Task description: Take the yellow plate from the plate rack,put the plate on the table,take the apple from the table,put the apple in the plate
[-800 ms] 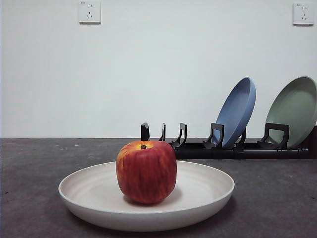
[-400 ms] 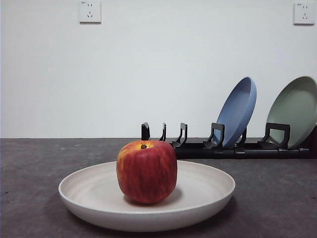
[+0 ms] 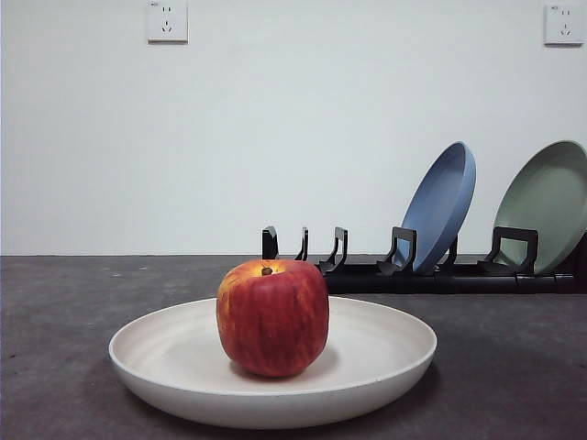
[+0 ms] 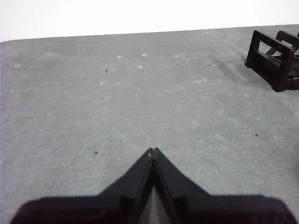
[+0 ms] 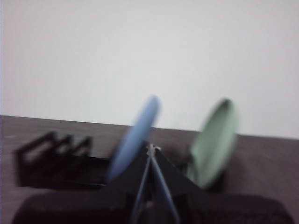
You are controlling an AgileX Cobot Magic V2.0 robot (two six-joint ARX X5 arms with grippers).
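Observation:
The red apple (image 3: pixel 272 317) stands upright in the cream yellow plate (image 3: pixel 385 353), which lies flat on the dark grey table (image 3: pixel 514 367) in the front view. The black plate rack (image 3: pixel 404 270) stands behind it; its end shows in the left wrist view (image 4: pixel 275 58) and it shows blurred in the right wrist view (image 5: pixel 51 161). My left gripper (image 4: pixel 152 151) is shut and empty over bare table. My right gripper (image 5: pixel 150 149) is shut and empty, facing the rack. Neither arm shows in the front view.
A blue plate (image 3: pixel 440 206) and a pale green plate (image 3: pixel 546 206) lean in the rack's right slots; both show blurred in the right wrist view, blue (image 5: pixel 133 140) and green (image 5: pixel 212 142). Two wall sockets (image 3: pixel 166 22) sit on the white wall.

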